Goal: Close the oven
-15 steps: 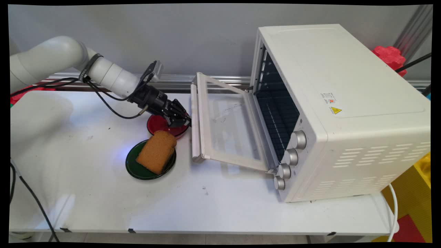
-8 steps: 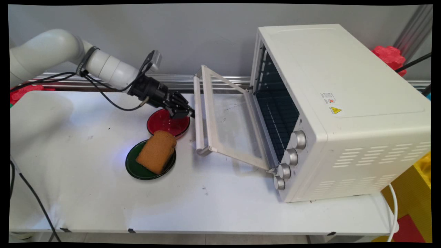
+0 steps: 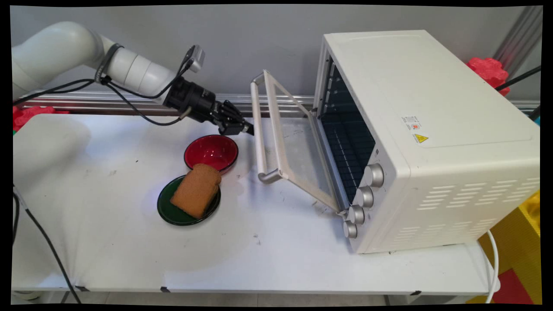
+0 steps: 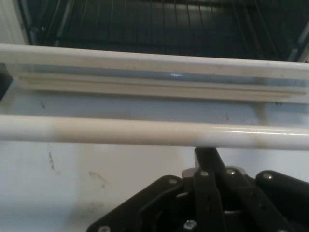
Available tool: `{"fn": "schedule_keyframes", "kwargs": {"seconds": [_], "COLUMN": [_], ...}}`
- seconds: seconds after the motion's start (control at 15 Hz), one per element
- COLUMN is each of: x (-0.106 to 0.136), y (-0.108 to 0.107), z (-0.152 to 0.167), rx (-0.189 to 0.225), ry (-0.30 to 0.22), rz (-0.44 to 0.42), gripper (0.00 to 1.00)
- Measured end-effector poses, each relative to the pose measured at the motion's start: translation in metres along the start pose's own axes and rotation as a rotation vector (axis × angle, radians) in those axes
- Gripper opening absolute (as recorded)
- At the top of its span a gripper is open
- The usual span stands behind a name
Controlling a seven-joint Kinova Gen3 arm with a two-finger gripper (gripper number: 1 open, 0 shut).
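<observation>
gripper (image 3: pixel 247 129) fingers pressed together, tip under door handle (image 3: pixel 259 125) | oven door (image 3: pixel 298 149) half-raised at oven's (image 3: pixel 432 142) 9 o'clock | stiff, hinged, probably light; push mid-bar

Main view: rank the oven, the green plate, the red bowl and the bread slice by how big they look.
1. oven
2. green plate
3. red bowl and bread slice: they look too alike to rank.
</observation>
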Motion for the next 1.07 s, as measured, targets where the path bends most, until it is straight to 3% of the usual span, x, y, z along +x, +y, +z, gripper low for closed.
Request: {"fn": "schedule_keyframes", "kwargs": {"seconds": [1.07], "x": [0.050], "y": [0.012], "z": [0.015], "rx": [-0.016], "ry": [0.064], "rz": [0.010], "gripper": [0.00]}}
